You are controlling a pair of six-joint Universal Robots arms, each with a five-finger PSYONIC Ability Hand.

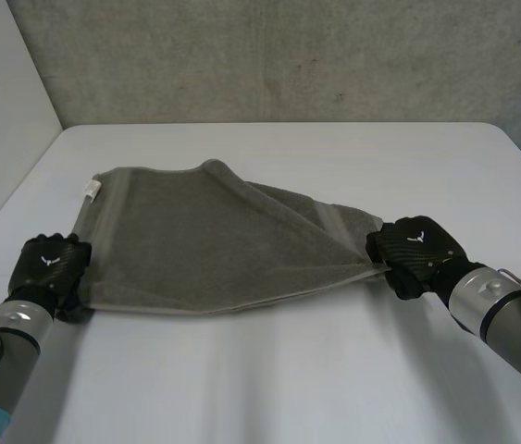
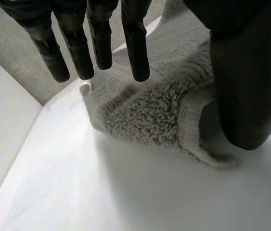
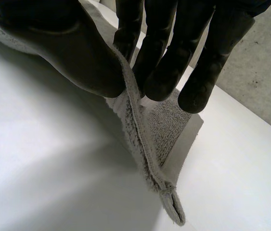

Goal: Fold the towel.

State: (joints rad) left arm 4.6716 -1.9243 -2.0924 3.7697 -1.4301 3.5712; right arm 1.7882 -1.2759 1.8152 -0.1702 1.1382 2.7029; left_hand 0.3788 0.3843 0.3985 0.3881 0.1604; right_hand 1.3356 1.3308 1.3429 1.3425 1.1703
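Black R hand [image 1: 415, 252] clamps one corner of grey towel [image 1: 204, 240] btw. thumb [image 3: 72, 57] and fingers [image 3: 161, 72]. Hem stands on edge in the pinch, and the rest of the corner hangs clear of the white table [image 1: 288, 379] just under the fingertips. Grip looks meant to keep the cloth stretched: from the pinch a raised crease fans across the towel toward its far L side, w/ a layer doubled over near the R end.

L hand [image 1: 49, 264] sits at the opposite near corner, fingers [image 2: 135, 48] straight and spread, clear of the pile. Its thumb [image 2: 246, 86] rests against that corner's hem, which curls up beneath it. No closed grasp there; prob. pinning the corner or about to take hold, so both near corners can lift together.

Towel lies mid-table, long side running L–R btw. the two hands and touching both. Far edge lies flat, w/ a small white tag [image 1: 92, 190] at the far L corner. Judged stage: early, corners being secured before a fold away from the robot.
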